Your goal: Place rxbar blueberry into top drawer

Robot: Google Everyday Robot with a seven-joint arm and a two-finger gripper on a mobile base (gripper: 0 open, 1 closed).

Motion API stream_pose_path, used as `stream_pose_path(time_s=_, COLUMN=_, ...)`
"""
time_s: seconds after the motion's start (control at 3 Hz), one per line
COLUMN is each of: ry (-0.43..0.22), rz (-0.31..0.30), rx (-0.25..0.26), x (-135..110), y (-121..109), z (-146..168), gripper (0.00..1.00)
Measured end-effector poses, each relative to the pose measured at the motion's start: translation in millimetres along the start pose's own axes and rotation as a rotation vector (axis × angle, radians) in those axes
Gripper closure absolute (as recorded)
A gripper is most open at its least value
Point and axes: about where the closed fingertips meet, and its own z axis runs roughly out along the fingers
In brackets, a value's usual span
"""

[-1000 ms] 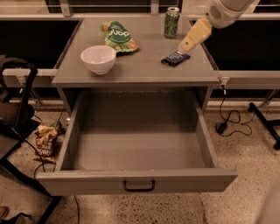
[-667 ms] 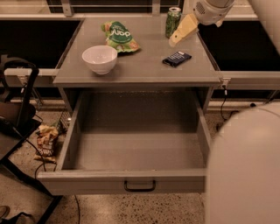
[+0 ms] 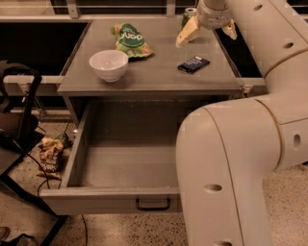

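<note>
The rxbar blueberry (image 3: pixel 193 64), a small dark navy bar, lies flat on the grey table top at the right. The top drawer (image 3: pixel 96 199) stands pulled wide open below the table, and its inside shows nothing; its dark pull handle (image 3: pixel 153 205) is at the front. My gripper (image 3: pixel 208 31) hangs above the table's back right, just behind the bar and apart from it. Its two pale fingers (image 3: pixel 187 33) are spread open and hold nothing. My arm (image 3: pixel 231 158) covers the drawer's right part.
A white bowl (image 3: pixel 109 65) sits at the table's left front. A green chip bag (image 3: pixel 131 41) lies behind it. A green soda can (image 3: pixel 188 13) stands at the back, partly hidden by the gripper. A crumpled bag (image 3: pixel 48 154) and cables lie on the floor at the left.
The gripper has moved left and toward the table's back, now above and behind the bar. The arm's elbow has swung into the foreground and hides the drawer's right side.
</note>
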Motion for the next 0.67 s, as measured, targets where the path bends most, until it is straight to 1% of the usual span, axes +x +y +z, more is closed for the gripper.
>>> stream_pose_path(time_s=0.33, ry=-0.003, rz=0.011, rx=-0.003, x=-0.8, y=0.8, z=0.7, gripper=0.0)
stream_pose_path(time_s=0.67, ry=0.039, rz=0.06, rx=0.034, x=0.3, y=7.3, z=13.7, gripper=0.0)
